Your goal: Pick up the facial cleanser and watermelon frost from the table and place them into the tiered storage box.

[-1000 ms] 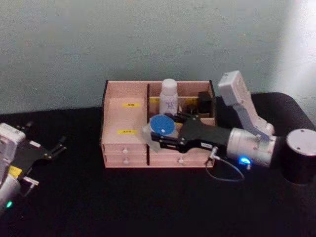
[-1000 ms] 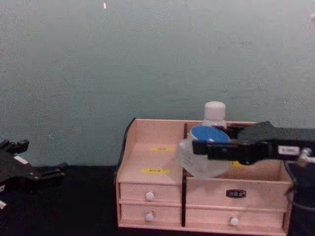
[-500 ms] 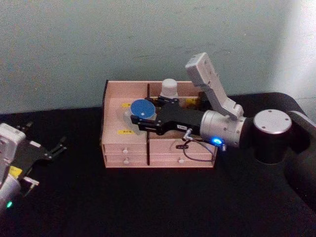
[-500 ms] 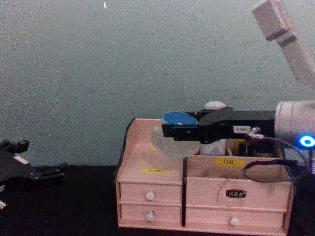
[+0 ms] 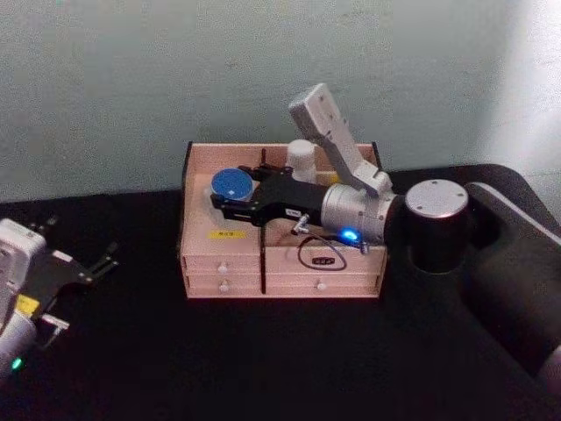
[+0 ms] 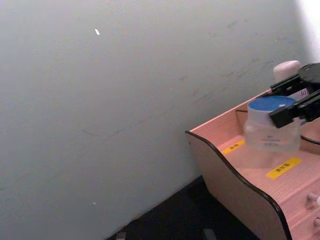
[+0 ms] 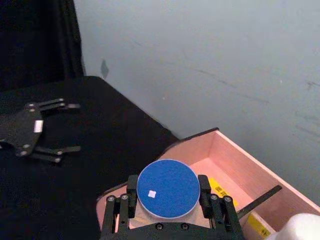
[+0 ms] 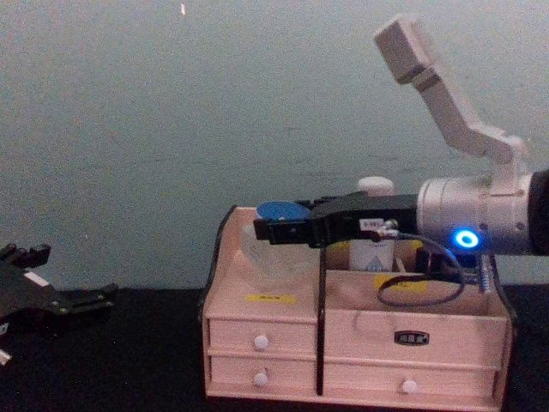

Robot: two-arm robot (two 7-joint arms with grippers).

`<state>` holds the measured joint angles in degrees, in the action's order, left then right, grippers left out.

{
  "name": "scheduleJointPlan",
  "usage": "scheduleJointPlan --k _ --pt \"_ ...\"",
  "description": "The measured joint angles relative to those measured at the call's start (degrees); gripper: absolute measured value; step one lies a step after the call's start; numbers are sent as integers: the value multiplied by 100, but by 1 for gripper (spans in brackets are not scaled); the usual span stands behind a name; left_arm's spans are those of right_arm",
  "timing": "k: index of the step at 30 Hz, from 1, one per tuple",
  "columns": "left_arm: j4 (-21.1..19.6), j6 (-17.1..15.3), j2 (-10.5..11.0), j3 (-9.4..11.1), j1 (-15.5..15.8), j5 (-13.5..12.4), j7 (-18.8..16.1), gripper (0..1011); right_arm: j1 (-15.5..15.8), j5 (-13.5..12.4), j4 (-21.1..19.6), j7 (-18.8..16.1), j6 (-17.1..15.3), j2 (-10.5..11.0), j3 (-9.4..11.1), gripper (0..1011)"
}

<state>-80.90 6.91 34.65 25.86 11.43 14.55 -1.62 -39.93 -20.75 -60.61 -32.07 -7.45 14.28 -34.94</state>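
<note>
Head view gives you a black tabletop (image 5: pixel 263 360) against a plain pale green wall (image 5: pixel 131 79) — the tiered storage box (image 5: pixel 197 219) sits near the wall, centre frame. Your right gripper (image 5: pixel 235 197) is clamped on a blue-lidded jar (image 5: pixel 229 186), holding it over the box's left compartment. A white bottle (image 5: pixel 301 158) stands in the rear right compartment. Your left gripper (image 5: pixel 110 257) rests lower left — fingers spread, holding nothing.

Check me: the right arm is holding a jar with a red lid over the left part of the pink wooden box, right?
Not red: the lid is blue, as the right wrist view shows. Otherwise yes: the right gripper holds the jar over the left part of the pink wooden box. The left gripper lies idle.
</note>
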Motion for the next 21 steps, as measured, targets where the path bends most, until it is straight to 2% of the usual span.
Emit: scheduleJointPlan --k 3,11,21 --pt "0 0 0 0 0 0 0 1001 -121 58 286 20 5 -145 7 717" --pt "0 0 0 0 0 0 0 1001 -271 154 706 20 30 -343 65 717" --pt "0 0 0 0 0 0 0 1001 -377 225 1034 -19 18 -501 159 717"
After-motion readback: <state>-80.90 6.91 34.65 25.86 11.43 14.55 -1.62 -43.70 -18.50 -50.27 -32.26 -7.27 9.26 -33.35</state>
